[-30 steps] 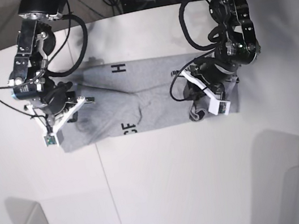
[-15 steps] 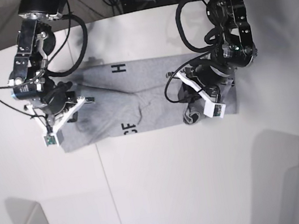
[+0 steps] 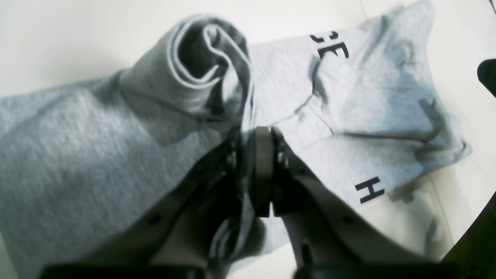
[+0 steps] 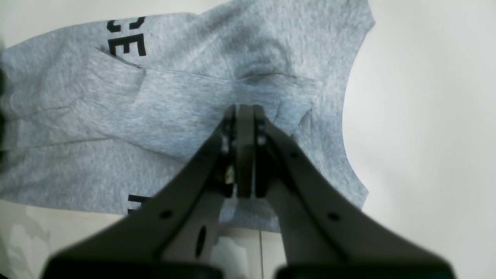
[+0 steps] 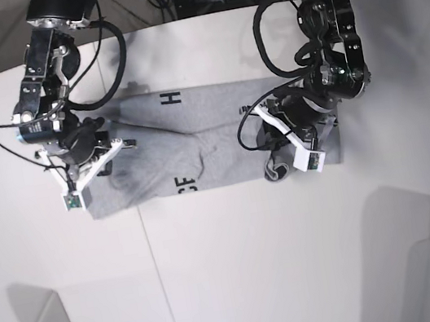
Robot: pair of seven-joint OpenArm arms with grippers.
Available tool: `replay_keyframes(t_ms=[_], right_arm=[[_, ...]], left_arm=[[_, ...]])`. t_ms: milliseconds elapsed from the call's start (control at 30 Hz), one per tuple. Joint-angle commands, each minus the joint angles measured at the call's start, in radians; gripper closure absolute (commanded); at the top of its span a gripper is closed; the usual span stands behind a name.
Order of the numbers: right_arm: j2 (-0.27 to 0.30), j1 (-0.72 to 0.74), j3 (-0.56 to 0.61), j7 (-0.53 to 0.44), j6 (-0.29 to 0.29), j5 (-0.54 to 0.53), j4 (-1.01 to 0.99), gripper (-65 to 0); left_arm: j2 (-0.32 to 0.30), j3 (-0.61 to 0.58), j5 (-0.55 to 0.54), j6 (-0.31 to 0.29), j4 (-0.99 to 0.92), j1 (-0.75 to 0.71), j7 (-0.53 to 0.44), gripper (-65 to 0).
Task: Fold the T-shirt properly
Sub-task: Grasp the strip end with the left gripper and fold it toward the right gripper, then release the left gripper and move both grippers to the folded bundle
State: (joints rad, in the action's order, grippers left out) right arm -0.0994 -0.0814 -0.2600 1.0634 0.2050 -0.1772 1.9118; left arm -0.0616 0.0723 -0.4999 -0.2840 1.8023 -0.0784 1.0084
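Heather-grey cotton T-shirt (image 5: 196, 143), black lettering: on white desk (image 5: 239, 256). Left claw (image 3: 255, 155), clamped on lifted fold, has crept inward; fold under way. Right claw (image 4: 242, 149) closed, pinning cloth.

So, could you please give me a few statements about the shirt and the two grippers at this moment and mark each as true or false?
1. The left gripper is shut on a bunched fold of the T-shirt. True.
2. The T-shirt is navy blue. False: it is heather grey.
3. Black letters show on the fabric, among them an H. True.
4. The right gripper hovers wide open over bare table. False: its jaws are closed and sit over the grey fabric.
5. The T-shirt hangs clear of the table in the air. False: in the base view most of it lies on the white table, with only the part at the left gripper lifted into a roll.
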Motion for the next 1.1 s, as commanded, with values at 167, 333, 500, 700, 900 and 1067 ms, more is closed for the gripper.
replay_keyframes(t_ms=[167,333,500,700,900,1067], right_arm=[[0.000,0.013,0.000,-0.018,-0.002,-0.009,0.021,0.0],[0.000,0.013,0.000,-0.018,-0.002,-0.009,0.021,0.0],[0.005,0.018,0.000,-0.018,-0.002,-0.009,0.021,0.0],[0.003,0.033,-0.003,-0.018,0.001,-0.009,0.019,0.0],[-0.006,0.099,-0.069,0.047,0.006,-0.101,0.010,-40.5],[0.096,0.164,-0.249,0.050,0.007,-0.327,-0.156,-54.8]], left_arm=[[0.041,-0.001,-0.019,-0.004,-0.082,0.053,-0.018,-22.9],[0.079,-0.085,-0.019,-0.004,-0.129,0.088,-0.018,-29.6],[0.081,-0.148,-0.019,-0.004,-0.089,0.088,-0.018,-29.3],[0.045,0.056,-0.019,-0.004,0.147,-0.008,-0.018,-23.2],[-0.024,0.476,-0.019,-0.010,0.153,-0.085,-0.018,0.0],[-0.119,0.645,-0.018,-0.010,0.126,-0.157,-0.021,0.0]])
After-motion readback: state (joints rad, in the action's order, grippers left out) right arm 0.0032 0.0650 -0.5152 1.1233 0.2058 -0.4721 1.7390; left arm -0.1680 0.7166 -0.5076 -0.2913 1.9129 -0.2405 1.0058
